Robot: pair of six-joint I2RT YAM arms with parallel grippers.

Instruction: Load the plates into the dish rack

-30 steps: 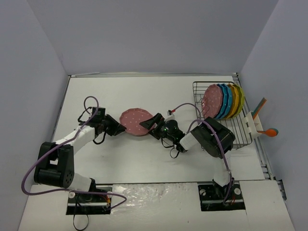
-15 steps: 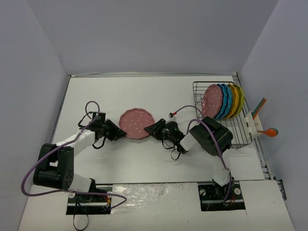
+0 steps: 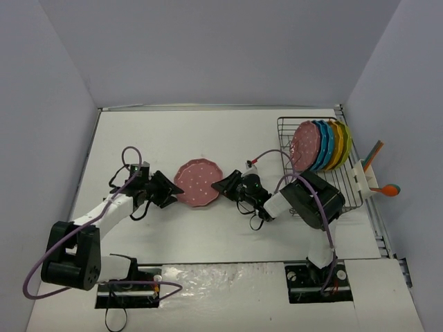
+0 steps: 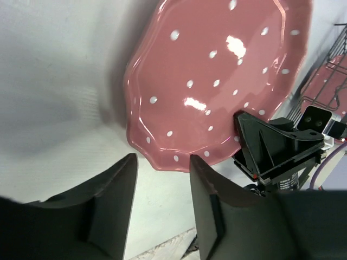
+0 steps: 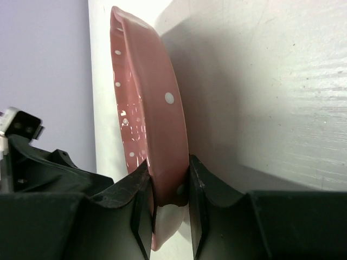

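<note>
Now right end effector pinching pink plate rim, left end effector parted alongside

Both arms stretch inward and low, pincers facing each other. The right gripper is pinched on the rim of the pink plate; the left gripper has its fingers spread, the plate's edge just ahead of its tips

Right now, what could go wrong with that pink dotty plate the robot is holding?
1. The right gripper pinches the pink polka-dot scalloped plate only at its rim, so it might slip or swing.
2. The left gripper hangs open close to the opposite edge and could bump the plate.
3. The black wire dish rack holds a row of upright coloured plates; the pink one could knock them going in.
</note>
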